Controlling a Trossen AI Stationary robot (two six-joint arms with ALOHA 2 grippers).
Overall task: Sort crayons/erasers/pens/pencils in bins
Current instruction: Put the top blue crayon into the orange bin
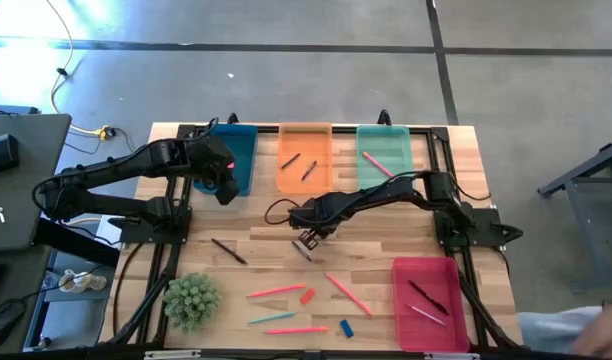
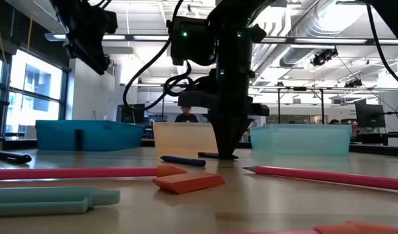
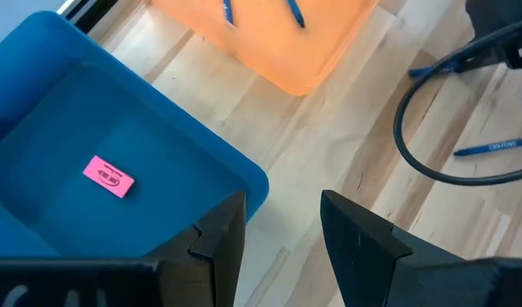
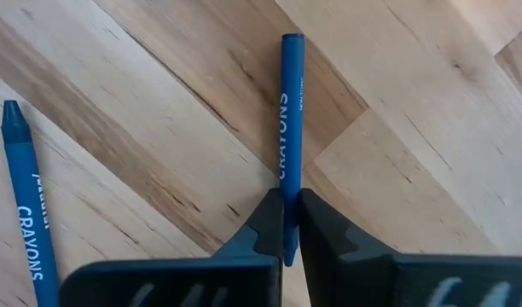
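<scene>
Right wrist view: right gripper (image 4: 285, 223) jaws clamped on a blue crayon (image 4: 290, 111) near one end; light, stiff, waxy-slick, likelier steadier gripped mid-length.

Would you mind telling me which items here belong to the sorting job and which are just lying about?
Job: crayon pinched by right gripper; pink eraser in blue bin; orange bin; loose pencils.
Lying about: green plant; laptop.

We see bright daylight flooding in, glare blowing out the floor (image 1: 26, 40) top-left; the near pencils (image 2: 69, 173) look soft and blurry.
</scene>
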